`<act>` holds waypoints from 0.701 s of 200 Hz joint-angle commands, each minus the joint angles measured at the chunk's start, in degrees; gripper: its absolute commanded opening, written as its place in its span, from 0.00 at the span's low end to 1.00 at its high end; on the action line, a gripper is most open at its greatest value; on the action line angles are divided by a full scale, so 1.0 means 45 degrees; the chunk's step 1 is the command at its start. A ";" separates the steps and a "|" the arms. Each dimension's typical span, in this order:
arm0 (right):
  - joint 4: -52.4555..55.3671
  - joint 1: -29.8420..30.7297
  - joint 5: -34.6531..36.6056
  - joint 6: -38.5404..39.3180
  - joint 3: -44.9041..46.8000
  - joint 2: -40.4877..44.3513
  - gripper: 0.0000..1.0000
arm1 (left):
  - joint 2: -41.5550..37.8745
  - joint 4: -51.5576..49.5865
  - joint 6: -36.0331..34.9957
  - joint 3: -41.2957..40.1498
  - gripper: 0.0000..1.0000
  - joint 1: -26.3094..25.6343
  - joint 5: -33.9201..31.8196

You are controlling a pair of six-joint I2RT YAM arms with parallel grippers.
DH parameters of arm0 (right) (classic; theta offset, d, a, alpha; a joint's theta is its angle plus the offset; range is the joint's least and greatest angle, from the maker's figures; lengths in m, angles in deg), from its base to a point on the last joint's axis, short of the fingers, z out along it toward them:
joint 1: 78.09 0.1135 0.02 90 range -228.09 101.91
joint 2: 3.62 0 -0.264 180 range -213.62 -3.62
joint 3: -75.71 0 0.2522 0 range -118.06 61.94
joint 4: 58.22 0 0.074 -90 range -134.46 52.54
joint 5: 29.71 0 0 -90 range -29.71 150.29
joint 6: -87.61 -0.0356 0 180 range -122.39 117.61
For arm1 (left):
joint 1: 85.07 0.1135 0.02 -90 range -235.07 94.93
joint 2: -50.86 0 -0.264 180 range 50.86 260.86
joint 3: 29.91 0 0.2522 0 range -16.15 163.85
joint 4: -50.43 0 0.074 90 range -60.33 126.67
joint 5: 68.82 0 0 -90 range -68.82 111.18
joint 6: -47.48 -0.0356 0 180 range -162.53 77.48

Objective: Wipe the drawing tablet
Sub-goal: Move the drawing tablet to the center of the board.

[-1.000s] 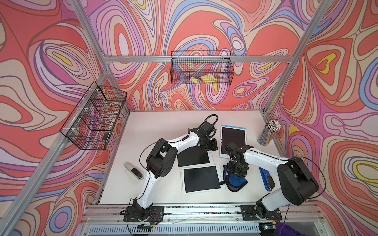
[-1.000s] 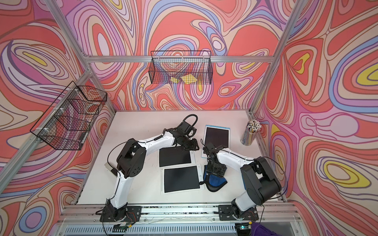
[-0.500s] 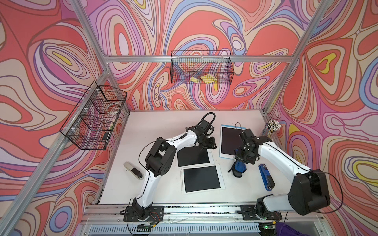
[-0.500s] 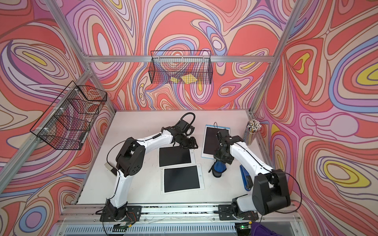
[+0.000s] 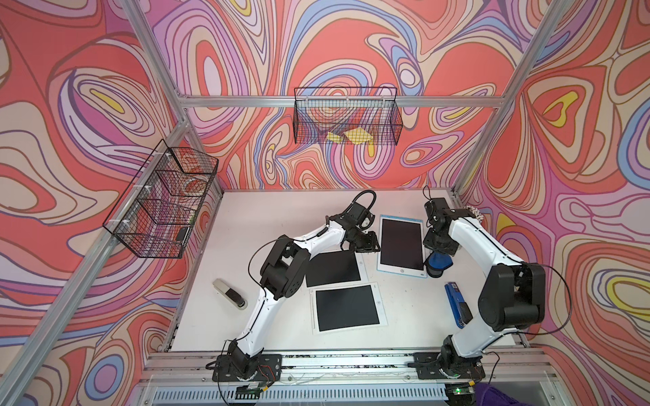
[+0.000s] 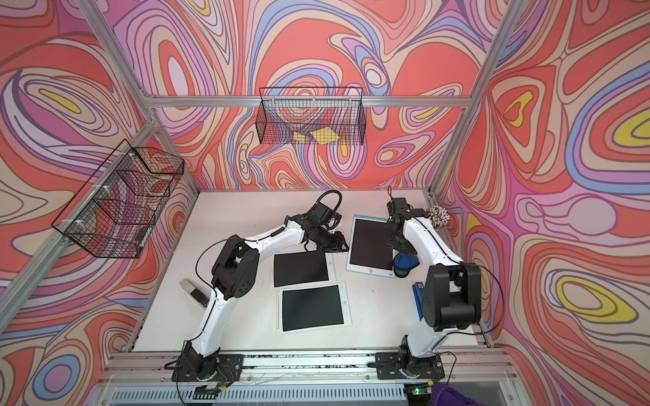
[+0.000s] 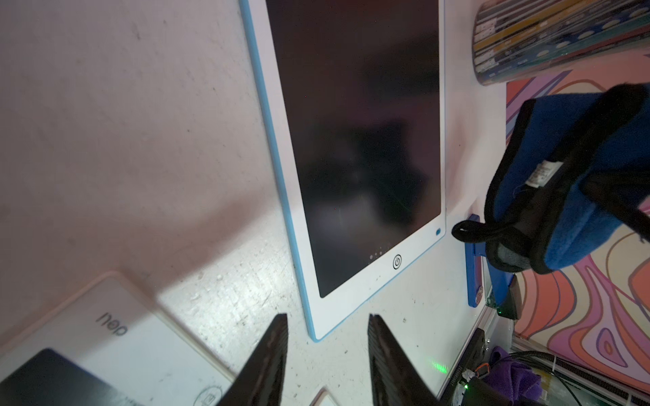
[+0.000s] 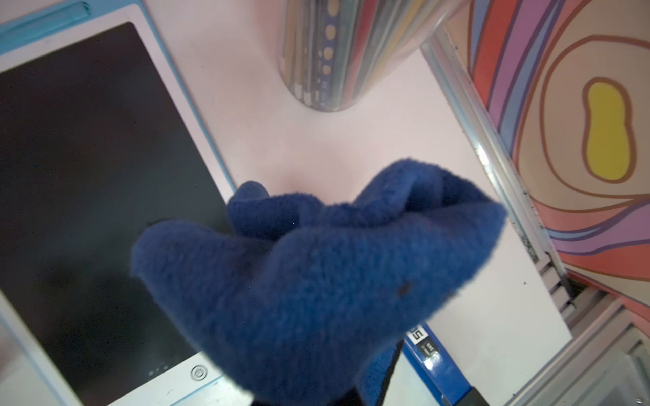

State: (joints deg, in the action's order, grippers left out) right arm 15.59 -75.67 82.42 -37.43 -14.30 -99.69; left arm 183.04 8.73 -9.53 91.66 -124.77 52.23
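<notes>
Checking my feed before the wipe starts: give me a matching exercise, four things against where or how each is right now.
Things
1. blue cloth
2. blue-edged drawing tablet
3. blue stapler
4. left gripper

Place or state
A. open and empty, at the tablet's corner
B. flat on the table, screen dark
C. hanging from the shut right gripper
D. lying on the table beside the right arm, untouched

Pairs: 1-C, 2-B, 3-D, 4-A
</notes>
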 commanded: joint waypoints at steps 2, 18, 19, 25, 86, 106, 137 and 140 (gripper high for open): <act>0.0086 -0.0103 0.1362 0.0436 -0.0392 -0.1073 0.00 | 0.0386 -0.0655 -0.0217 0.0510 0.41 -0.0024 -0.0077; -0.0228 -0.0126 0.1273 0.0630 -0.0487 -0.2147 0.00 | 0.0593 -0.0727 -0.0241 0.0674 0.41 -0.0025 -0.0138; -0.0253 -0.0126 0.1244 0.0635 -0.0482 -0.2186 0.00 | 0.0610 -0.0726 -0.0242 0.0692 0.41 -0.0025 -0.0130; -0.0410 -0.0148 0.1058 0.0723 -0.0512 -0.2508 0.00 | 0.0724 -0.0767 -0.0242 0.0823 0.41 -0.0025 -0.0142; -0.1595 -0.0315 -0.0830 0.1211 -0.0711 -0.4822 0.00 | 0.1840 -0.1629 -0.0415 0.2245 0.42 0.0012 -0.0525; -0.2166 -0.0414 -0.1645 0.1279 -0.0391 -0.4796 0.00 | 0.2071 -0.1888 -0.0475 0.2551 0.42 0.0055 -0.0690; -0.2800 -0.0434 -0.3218 0.1615 -0.0047 -0.4863 0.00 | 0.2616 -0.2305 -0.0567 0.3150 0.44 0.0133 -0.0837; -0.2859 -0.0438 -0.3363 0.1633 0.0003 -0.4862 0.00 | 0.2680 -0.2340 -0.0590 0.3200 0.44 0.0146 -0.0854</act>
State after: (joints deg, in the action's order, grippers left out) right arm 11.94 -77.59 79.95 -31.36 -17.41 -118.56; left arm 192.48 2.15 -10.87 103.24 -124.71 49.65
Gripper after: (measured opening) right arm 0.105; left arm 0.432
